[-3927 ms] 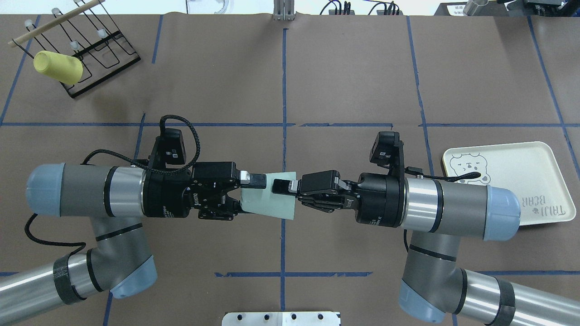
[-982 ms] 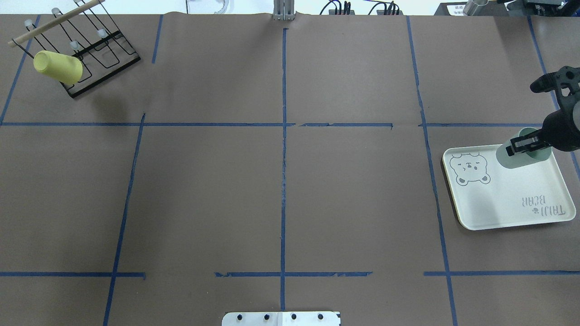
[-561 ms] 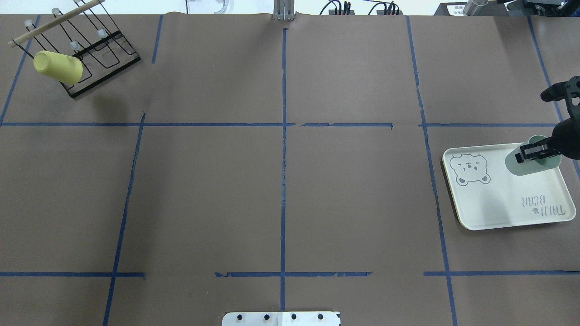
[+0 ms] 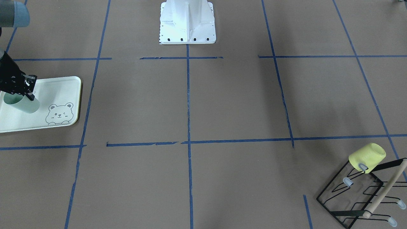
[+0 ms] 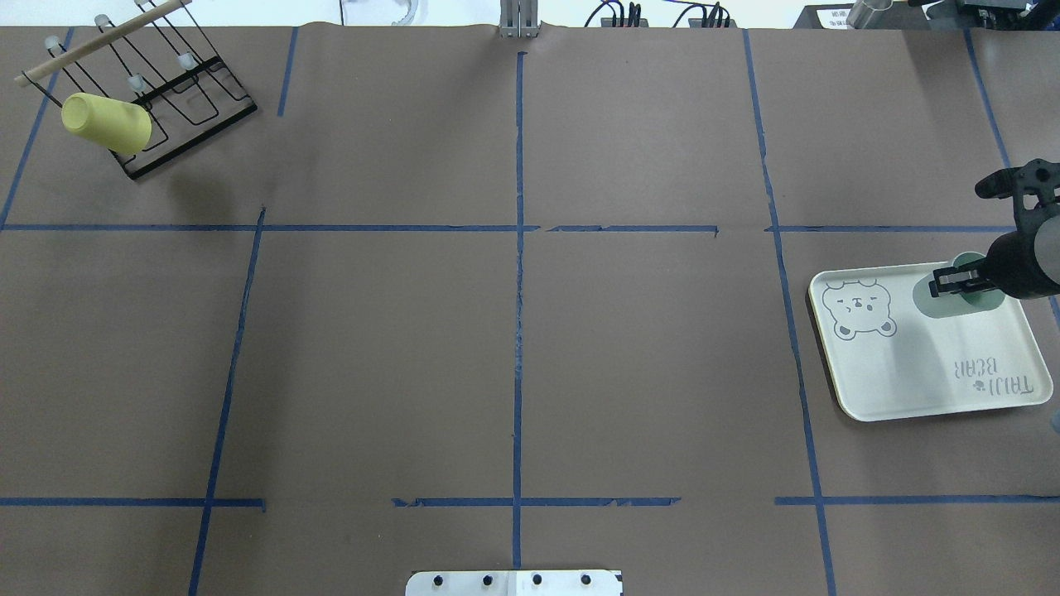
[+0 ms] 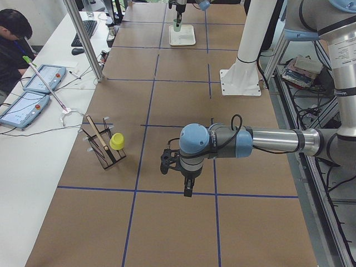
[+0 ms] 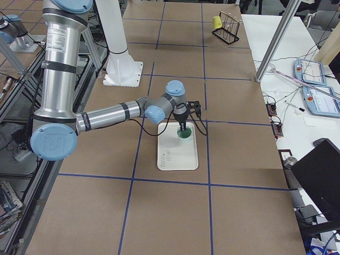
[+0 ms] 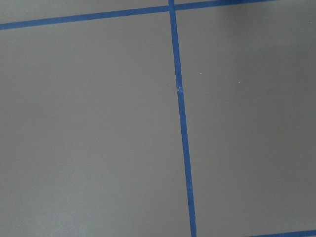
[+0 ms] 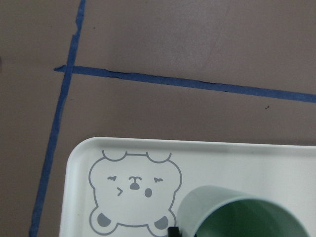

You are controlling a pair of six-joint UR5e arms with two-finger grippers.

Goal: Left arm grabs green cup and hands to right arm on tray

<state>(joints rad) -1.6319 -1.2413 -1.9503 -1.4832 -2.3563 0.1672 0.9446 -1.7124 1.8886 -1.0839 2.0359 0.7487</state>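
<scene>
Green cup (image 5: 940, 305) sits over the tray (image 5: 911, 372), at its edge away from the robot, just beside the bear drawing (image 5: 861, 308) and mouth up. Can't tell if its base rests on the tray. Right claw (image 5: 952, 281) comes down from above and is clamped on the cup's rim, w/ one finger inside the mouth and one outside. Left claw (image 6: 187, 186) hangs pointing down over bare worktop (image 5: 373, 356), well apart from cup and tray. Can't tell whether its fingers are apart or together. Yellow cup (image 5: 106, 122) sits on the wire rack (image 5: 195, 91) at the far left corner.
</scene>
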